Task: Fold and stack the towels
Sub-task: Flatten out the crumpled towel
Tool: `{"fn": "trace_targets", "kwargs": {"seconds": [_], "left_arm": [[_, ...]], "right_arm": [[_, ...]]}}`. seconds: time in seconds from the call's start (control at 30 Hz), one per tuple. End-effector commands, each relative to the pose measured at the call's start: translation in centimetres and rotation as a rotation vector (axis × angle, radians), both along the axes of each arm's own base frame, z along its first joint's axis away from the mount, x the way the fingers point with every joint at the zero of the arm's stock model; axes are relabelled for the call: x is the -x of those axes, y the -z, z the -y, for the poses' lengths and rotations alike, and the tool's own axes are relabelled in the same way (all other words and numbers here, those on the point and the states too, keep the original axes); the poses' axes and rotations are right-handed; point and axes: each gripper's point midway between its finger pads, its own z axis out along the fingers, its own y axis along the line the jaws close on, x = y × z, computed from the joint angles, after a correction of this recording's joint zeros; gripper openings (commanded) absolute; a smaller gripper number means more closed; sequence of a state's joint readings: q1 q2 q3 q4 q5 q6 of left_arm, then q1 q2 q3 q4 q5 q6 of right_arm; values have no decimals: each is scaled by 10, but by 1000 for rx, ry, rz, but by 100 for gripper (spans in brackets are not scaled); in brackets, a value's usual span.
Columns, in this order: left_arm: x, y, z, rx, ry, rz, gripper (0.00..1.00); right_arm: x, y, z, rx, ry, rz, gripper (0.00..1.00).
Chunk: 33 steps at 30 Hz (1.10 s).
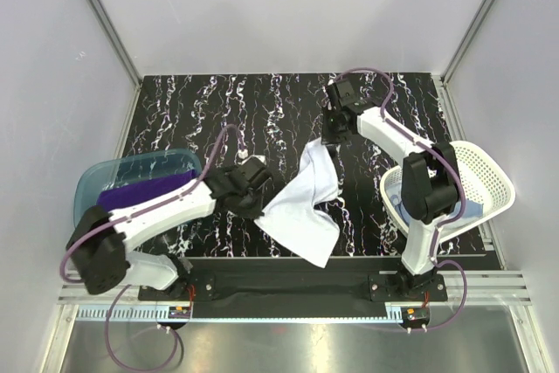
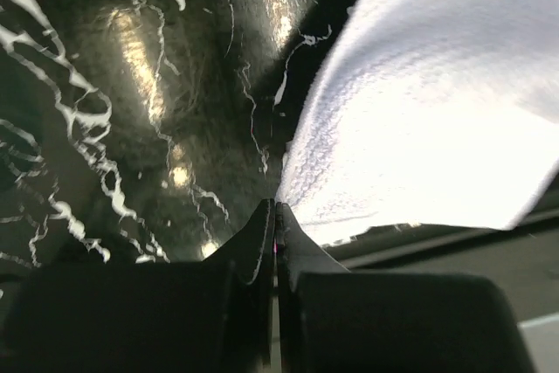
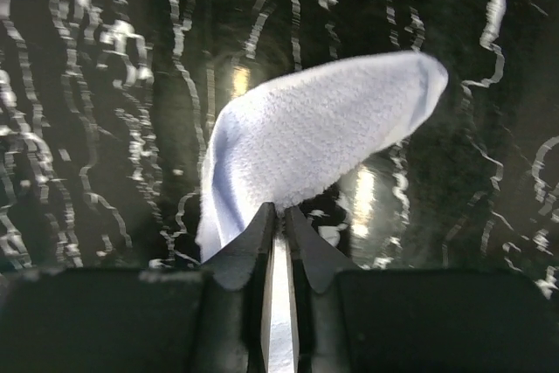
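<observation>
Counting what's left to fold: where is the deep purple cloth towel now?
Top view, left side: the deep purple cloth towel lies in the translucent teal plastic tub, partly hidden under the left arm.

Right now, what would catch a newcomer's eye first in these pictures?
A white towel is held over the middle of the black marbled table, pinched by the left gripper at its left edge and the right gripper at its far corner. A purple towel lies in the teal tub at the left.
</observation>
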State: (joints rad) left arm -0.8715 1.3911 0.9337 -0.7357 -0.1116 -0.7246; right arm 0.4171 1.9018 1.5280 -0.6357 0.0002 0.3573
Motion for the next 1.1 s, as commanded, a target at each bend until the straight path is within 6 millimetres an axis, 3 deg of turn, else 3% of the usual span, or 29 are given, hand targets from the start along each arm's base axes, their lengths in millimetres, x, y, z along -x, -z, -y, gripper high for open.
{"fn": "trace_targets", "kwargs": {"seconds": [0.0, 0.07, 0.1, 0.17, 0.23, 0.33, 0.4, 0.43, 0.53, 0.57, 0.6, 0.63, 0.67, 0.73, 0.77, 0.83, 0.87, 0.9, 0.93, 0.97, 1.0, 1.03, 1.07], "left_arm": [[17, -10, -23, -13, -55, -7, 0], [27, -3, -27, -1, -70, -40, 0], [31, -3, -26, 23, -77, -50, 0], [40, 7, -39, -14, -96, -67, 0], [44, 7, -48, -21, -115, -58, 0], [46, 3, -59, -46, -134, -42, 0], [46, -4, -61, -51, -136, -40, 0], [45, -6, -60, -50, -138, -39, 0], [35, -24, -52, -27, -126, -2, 0], [30, -29, -49, -33, -123, 12, 16], [21, -36, -53, -67, -118, 49, 23], [4, -59, -43, -41, -121, 107, 33], [-7, -63, -40, -68, -115, 127, 50], [-40, -95, -25, -60, -58, 234, 61], [-55, -107, -15, -39, -43, 280, 64], [-85, -104, -5, -84, 3, 299, 64], [-105, -120, 9, -48, 7, 343, 64], [-121, -107, 13, -74, 28, 315, 64], [-132, -107, 19, -67, 33, 311, 64], [-149, -124, 30, -30, 29, 337, 64], [-158, -126, 34, -17, 42, 332, 64], [-170, -112, 41, -28, 50, 310, 64], [-182, -125, 52, 20, 55, 341, 64]], "right_arm": [[-9, -3, -35, -109, -34, -1, 17], [-12, 4, -56, -155, -76, -7, 21], [-9, 19, -65, -163, -100, -41, 21], [-12, 28, -72, -162, -103, -54, 22], [-14, 43, -67, -116, -92, -77, 22], [-18, 47, -59, -57, -99, -68, 22], [-20, 40, -56, -43, -111, -52, 27], [-18, 37, -54, -29, -128, -48, 37], [-17, 11, -44, -23, -124, -4, 52], [-15, 6, -42, -24, -121, 0, 53], [-14, -8, -37, -32, -95, 18, 54], [-10, -11, -30, -26, -72, 2, 54], [-6, -9, -20, -25, -36, -15, 56], [2, -15, -11, -51, 55, -28, 61], [11, -4, -3, -44, 95, -65, 68], [15, 1, 6, -53, 192, -80, 71], [20, 10, 9, -51, 213, -104, 71], [18, 17, 13, -56, 257, -123, 71], [16, 21, 12, -64, 270, -126, 71], [18, 27, 13, -70, 279, -141, 71], [18, 31, 12, -83, 278, -152, 71], [15, 31, 6, -111, 257, -142, 71], [18, 35, 4, -118, 224, -147, 71]]}}
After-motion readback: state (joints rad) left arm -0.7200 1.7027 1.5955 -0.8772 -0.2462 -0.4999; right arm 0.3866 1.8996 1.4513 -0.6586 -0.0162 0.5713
